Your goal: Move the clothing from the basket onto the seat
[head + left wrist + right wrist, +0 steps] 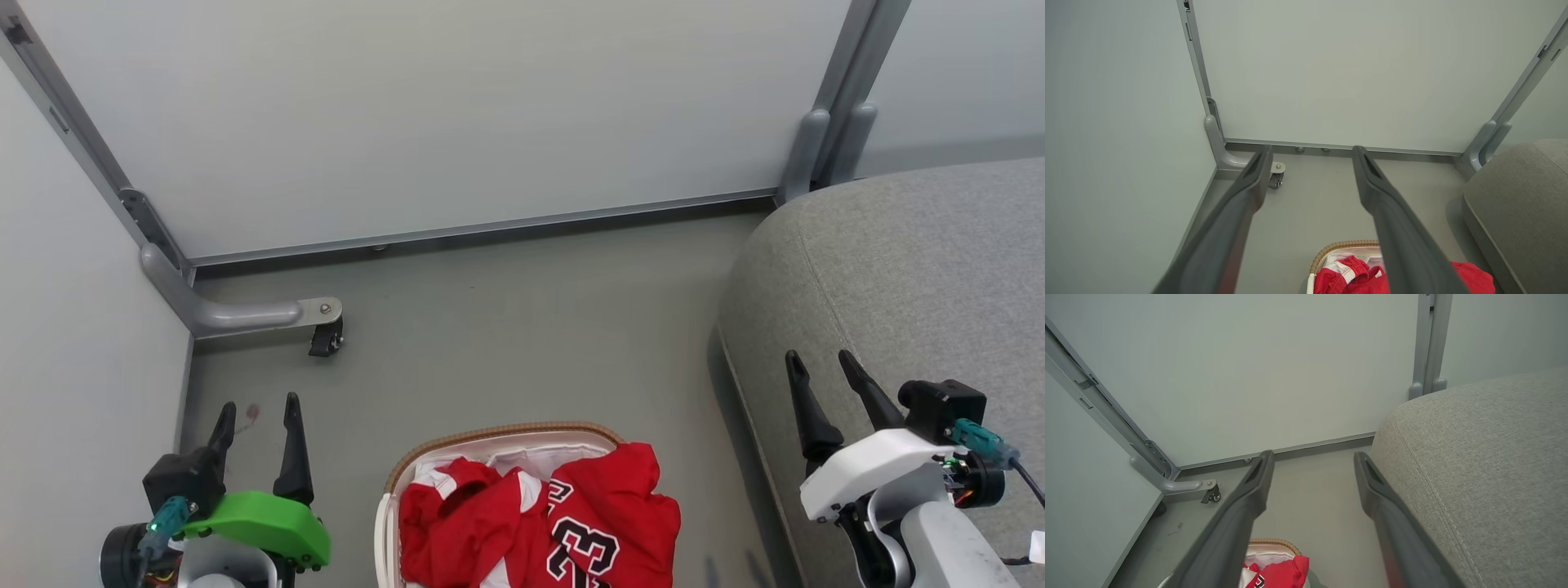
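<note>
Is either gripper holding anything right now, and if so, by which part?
Nothing is held. The left gripper and the right gripper are both open and empty, and the clothing lies in the basket.

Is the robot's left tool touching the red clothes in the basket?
Apart. In the head view the left tool sits open beside the basket, with bare floor showing between it and the clothing.
</note>
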